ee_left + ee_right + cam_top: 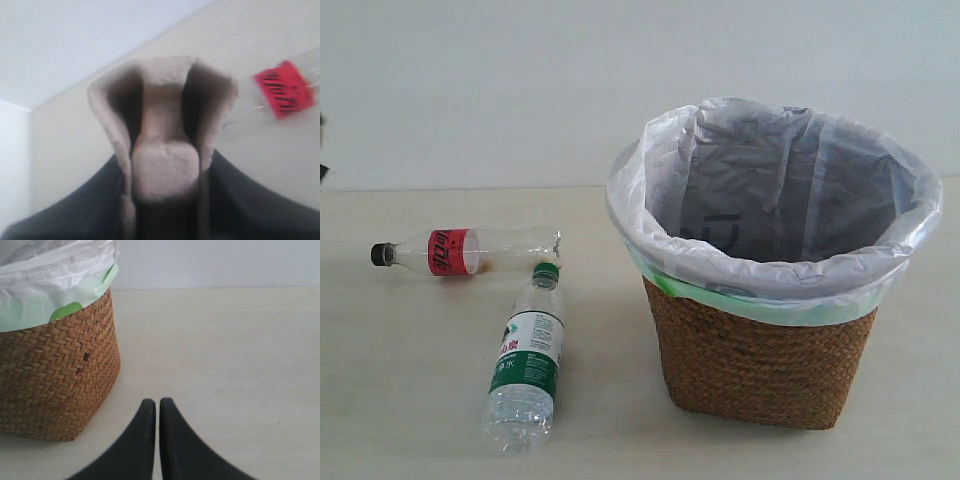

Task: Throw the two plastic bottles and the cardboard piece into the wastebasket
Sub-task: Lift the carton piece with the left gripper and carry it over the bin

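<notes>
The red-label bottle (465, 251) with a black cap lies on its side at the left of the table. The green-label bottle (527, 360) lies in front of it, its green cap touching the first bottle. The wicker wastebasket (760, 365) stands at the right with its white bag open. Only my left gripper appears in the exterior view. In the left wrist view my left gripper (165, 210) is shut on the grey-beige cardboard piece (162, 135), held above the table with the red label (284, 89) visible beyond. My right gripper (157, 407) is shut and empty, low beside the wastebasket (55, 380).
The tabletop (410, 380) is pale beige with a plain white wall behind. My left gripper (323, 170) shows at the far left edge of the exterior view.
</notes>
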`<state>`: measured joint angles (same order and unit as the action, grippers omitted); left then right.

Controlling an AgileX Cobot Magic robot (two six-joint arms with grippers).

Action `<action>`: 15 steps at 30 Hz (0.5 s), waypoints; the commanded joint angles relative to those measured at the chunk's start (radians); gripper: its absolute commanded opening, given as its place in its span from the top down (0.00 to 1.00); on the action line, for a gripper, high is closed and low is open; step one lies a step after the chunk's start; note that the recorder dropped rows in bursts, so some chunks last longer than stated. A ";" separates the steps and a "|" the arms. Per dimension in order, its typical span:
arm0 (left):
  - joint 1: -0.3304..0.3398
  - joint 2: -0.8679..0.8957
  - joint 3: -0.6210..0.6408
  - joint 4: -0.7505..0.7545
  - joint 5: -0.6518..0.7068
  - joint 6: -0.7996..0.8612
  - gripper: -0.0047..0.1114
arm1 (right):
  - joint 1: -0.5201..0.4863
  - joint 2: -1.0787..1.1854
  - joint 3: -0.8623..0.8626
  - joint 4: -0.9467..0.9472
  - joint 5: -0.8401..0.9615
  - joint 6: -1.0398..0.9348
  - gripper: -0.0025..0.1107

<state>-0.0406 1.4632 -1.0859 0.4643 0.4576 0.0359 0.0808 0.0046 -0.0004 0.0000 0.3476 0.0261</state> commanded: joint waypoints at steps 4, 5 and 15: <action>0.001 -0.032 -0.090 0.336 0.210 -0.337 0.93 | -0.006 -0.005 0.000 -0.008 -0.007 -0.004 0.98; -0.001 -0.030 -0.090 0.296 0.194 -0.337 0.93 | -0.006 -0.005 0.000 -0.008 -0.007 -0.004 0.98; -0.081 0.045 -0.090 -0.378 -0.025 -0.019 0.93 | -0.006 -0.005 0.000 -0.008 -0.007 -0.004 0.98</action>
<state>-0.0687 1.4822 -1.1692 0.2945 0.4972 -0.1518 0.0808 0.0046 -0.0004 0.0000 0.3476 0.0261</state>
